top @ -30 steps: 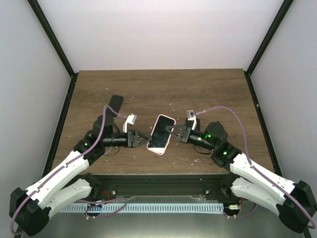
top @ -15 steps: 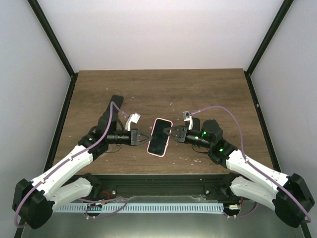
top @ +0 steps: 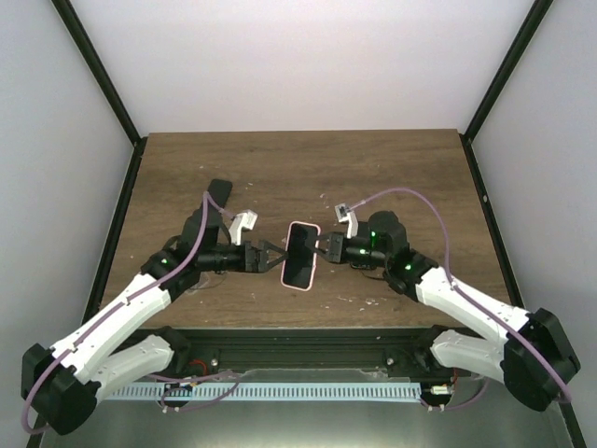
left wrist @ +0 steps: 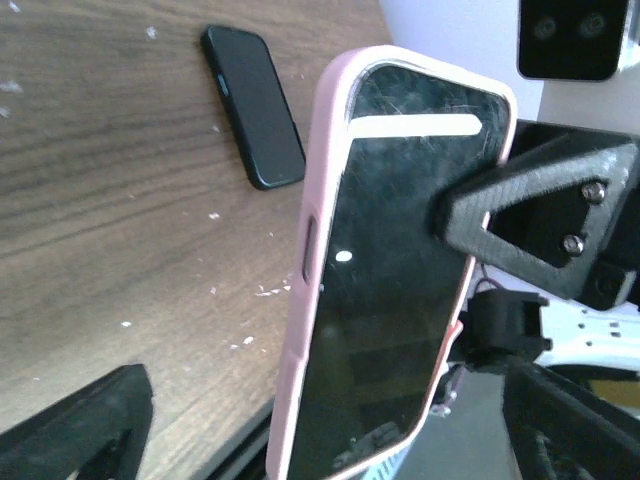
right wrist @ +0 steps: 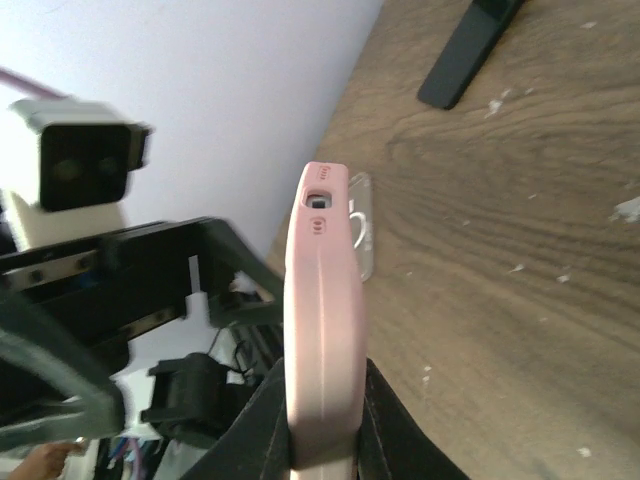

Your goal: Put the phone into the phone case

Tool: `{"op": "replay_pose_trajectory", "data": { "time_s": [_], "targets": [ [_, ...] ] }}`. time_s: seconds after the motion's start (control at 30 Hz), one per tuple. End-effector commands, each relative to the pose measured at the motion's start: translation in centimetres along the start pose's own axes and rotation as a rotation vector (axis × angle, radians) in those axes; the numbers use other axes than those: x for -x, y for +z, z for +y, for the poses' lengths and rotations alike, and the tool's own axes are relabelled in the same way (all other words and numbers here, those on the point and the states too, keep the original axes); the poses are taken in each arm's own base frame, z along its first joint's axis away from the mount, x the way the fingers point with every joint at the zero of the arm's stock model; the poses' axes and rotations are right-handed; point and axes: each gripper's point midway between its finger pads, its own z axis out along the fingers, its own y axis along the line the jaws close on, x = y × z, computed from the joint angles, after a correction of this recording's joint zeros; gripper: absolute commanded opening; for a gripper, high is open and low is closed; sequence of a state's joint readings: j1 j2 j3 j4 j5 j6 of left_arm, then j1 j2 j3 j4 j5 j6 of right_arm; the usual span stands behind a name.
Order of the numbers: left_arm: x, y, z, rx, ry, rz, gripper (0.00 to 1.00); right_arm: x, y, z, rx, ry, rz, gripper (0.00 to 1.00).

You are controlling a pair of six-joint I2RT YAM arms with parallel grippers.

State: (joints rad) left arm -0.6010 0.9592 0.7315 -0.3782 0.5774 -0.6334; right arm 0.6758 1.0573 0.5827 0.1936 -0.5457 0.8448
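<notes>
Near the middle of the counter's (top: 392, 168) near edge, the right gripper (top: 321, 246) is clamped on the pink phone case (top: 300, 256) with the phone in it, holding it tilted above the speckled dark wood. The left gripper (top: 270, 257) gapes wide just beside it, holding nothing. Another black, phone-like thing lies flat toward the left edge. White walls stand behind. Both wrist views show cutouts in the case's narrow edges.
</notes>
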Motion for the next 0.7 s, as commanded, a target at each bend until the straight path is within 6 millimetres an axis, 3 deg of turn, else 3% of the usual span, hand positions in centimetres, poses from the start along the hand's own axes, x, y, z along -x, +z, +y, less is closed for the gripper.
{"op": "replay_pose_trajectory", "data": {
  "time_s": [0.0,0.17,0.37,0.5,0.67],
  "targets": [
    [0.8,-1.6,0.1,0.068,0.047,-0.064,1.0,2.4,0.0,-0.9,-0.031,-0.093,-0.001,0.01],
    [1.1,-2.8,1.5,0.173,0.059,-0.104,1.0,2.2,1.4,-6.1,-0.118,-0.036,0.093,0.01],
    [1.1,-4.3,2.8,0.285,0.067,-0.126,1.0,3.2,2.5,-10.7,-0.14,-0.004,0.151,0.01],
    [1.0,-4.8,3.5,0.326,0.059,-0.145,1.0,3.9,2.8,-15.2,-0.214,0.062,0.184,0.01],
    [0.6,-4.9,4.9,0.384,0.029,-0.137,1.0,4.6,2.5,-18.7,-0.256,0.106,0.176,0.02]
  ]
}}
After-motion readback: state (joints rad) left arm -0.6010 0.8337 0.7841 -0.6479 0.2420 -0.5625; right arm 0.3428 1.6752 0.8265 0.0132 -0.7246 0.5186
